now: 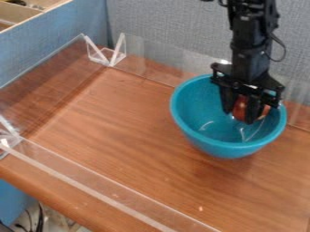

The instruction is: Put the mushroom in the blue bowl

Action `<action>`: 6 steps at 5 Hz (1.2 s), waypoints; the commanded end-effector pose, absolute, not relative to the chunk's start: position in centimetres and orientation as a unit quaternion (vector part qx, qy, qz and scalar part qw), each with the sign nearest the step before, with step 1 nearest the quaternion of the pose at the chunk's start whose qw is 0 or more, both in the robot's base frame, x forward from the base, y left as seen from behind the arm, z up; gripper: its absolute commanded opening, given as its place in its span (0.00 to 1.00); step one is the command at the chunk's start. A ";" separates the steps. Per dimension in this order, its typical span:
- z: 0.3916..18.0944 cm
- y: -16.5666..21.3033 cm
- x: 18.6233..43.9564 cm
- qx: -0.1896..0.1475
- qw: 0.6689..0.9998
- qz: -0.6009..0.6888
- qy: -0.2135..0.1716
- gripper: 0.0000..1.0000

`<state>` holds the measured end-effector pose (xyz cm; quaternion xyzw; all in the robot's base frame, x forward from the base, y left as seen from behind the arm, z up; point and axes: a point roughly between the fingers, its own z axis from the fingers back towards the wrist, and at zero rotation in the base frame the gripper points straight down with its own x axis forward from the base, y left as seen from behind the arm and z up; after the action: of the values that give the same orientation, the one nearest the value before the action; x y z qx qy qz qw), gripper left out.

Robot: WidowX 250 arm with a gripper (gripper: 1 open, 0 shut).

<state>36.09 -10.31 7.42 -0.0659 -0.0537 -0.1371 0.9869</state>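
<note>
Teal-blue plastic: we list the blue bowl (230, 124), glossy and deep, standing on the right part of the wooden table (109, 136), close to its right edge. We read no brand, label or writing anywhere in this view. The black gripper (248, 111) points straight down inside the bowl's opening, its fingers pinching the mushroom (246, 108), an orange-brown item held between them above the bowl's floor, toward the far right side of the interior. We note clear acrylic walls (67, 63) rimming the table's left and near edges, with a small clear bracket (109, 50) at the far left corner. Bare wood lies left and near of the bowl. A grey partition (158, 27) closes the far side.
</note>
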 end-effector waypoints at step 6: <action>9.7 -11.2 36.9 -0.067 0.989 -0.094 -0.096 0.00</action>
<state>36.27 -10.88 6.10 -0.0577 -0.0463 -0.0881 0.9934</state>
